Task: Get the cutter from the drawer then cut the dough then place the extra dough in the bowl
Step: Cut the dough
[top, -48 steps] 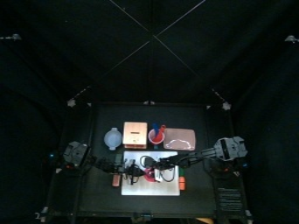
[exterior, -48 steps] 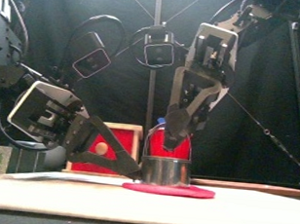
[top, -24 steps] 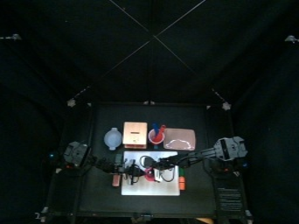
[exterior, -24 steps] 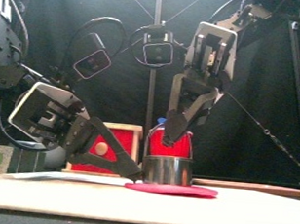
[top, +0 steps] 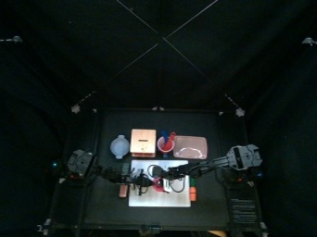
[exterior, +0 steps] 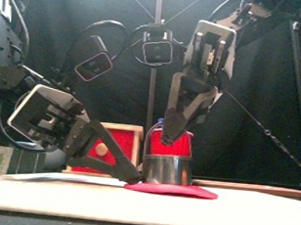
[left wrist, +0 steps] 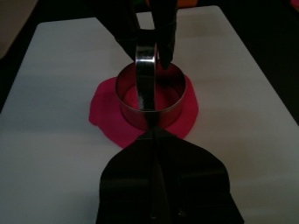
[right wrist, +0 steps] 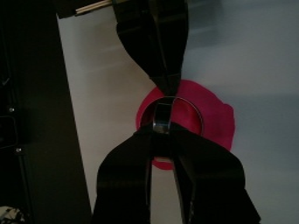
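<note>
Heads up, your round metal cutter (exterior: 169, 170) is sitting upright on the pink dough (left wrist: 105, 112), which lies flat on the white cutting board (left wrist: 239, 79). Your right gripper (right wrist: 163, 125) comes down from above it, jaws pinching the wire handle (left wrist: 146, 66). Your left gripper (left wrist: 156, 133) reaches in low from the side, jaws pressed together, tips right against the cutter's wall. Dough pokes out all round the ring.

dough (left wrist: 107, 114): near edge behind left gripper (left wrist: 153, 131) | right gripper (left wrist: 143, 51): clipped by left wrist view's edge
</note>
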